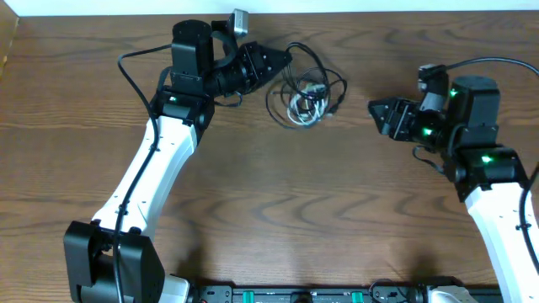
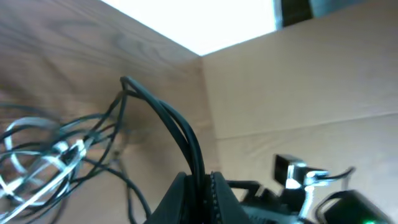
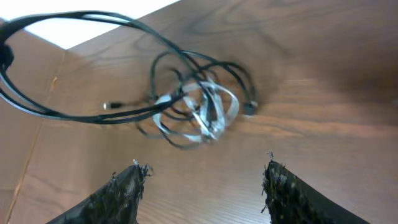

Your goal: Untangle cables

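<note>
A long black cable and a shorter white cable hang tangled in one bundle above the wooden table at the back middle. My left gripper is shut on a loop of the black cable, which runs up out of its jaws. The white cable hangs in the tangle to the left in that view. My right gripper is open and empty, to the right of the bundle. In the right wrist view the tangle lies ahead of the open fingers.
Thick black wires run along both arms, one by the left arm and one by the right. The table's back edge is just behind the bundle. A cardboard wall stands at the table's side.
</note>
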{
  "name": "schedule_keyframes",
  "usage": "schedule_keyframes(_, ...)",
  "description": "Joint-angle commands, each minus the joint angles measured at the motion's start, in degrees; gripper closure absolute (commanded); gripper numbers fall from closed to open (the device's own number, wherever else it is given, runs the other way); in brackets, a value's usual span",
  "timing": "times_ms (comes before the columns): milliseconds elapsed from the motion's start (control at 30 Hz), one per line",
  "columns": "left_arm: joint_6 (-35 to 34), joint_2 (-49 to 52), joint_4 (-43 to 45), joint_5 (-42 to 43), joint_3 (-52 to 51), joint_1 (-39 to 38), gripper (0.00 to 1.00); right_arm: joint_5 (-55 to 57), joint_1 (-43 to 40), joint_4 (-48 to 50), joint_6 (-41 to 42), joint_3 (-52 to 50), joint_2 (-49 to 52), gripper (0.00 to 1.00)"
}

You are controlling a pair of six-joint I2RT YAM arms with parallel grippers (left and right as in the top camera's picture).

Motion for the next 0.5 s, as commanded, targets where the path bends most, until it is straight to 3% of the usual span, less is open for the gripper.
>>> schedule_keyframes(0,-8.28,-1.51,2.69,4.63,0.31,0.13,0.93,-0.31,2.12,1.09,-0.22,0.48,1.88,0.38)
schedule_keyframes(267,-17.05,-1.51,12.81,6.51,0.31,0.13,0.93,-0.31,4.59,3.67,1.25,0.48,6.54,0.36)
schedule_keyframes(467,-23.74,-1.51,26.82,5.90,0.33,0.13,0.93,-0.31,4.61,3.67,1.22,0.48,7.80,0.35)
